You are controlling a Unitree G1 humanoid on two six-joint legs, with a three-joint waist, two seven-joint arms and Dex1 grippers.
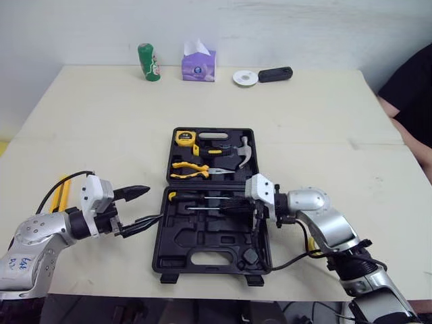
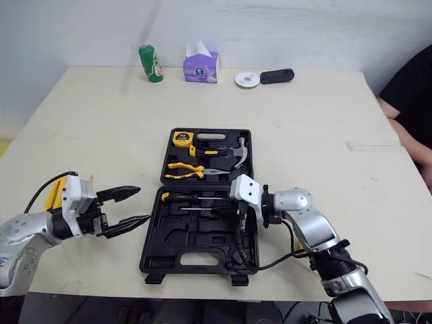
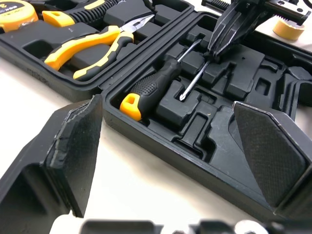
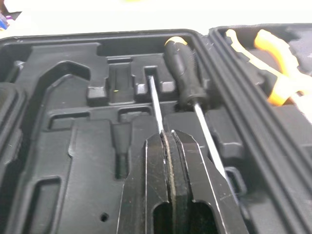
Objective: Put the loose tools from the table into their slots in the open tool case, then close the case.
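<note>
Step in hand: slotting. Right gripper [image 4: 167, 135] is shut on nothing, over a slim bare-steel screwdriver shaft [image 4: 155, 100] already lying in the open black moulded-plastic tool case [image 1: 175, 236], just beside a black-handled, yellow-capped screwdriver [image 3: 151, 87]. Left gripper [image 1: 152, 204] is hovering spread beside the case. Next move: leaving the shaft, drawing the right gripper away.

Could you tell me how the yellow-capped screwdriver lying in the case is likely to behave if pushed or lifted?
The screwdriver probably lifts stiffly: metal shaft, solid handle. Its textured black grip looks unlikely to slip. Its round handle could roll, but it lies in a moulded recess of the case, which should hold it.
</note>
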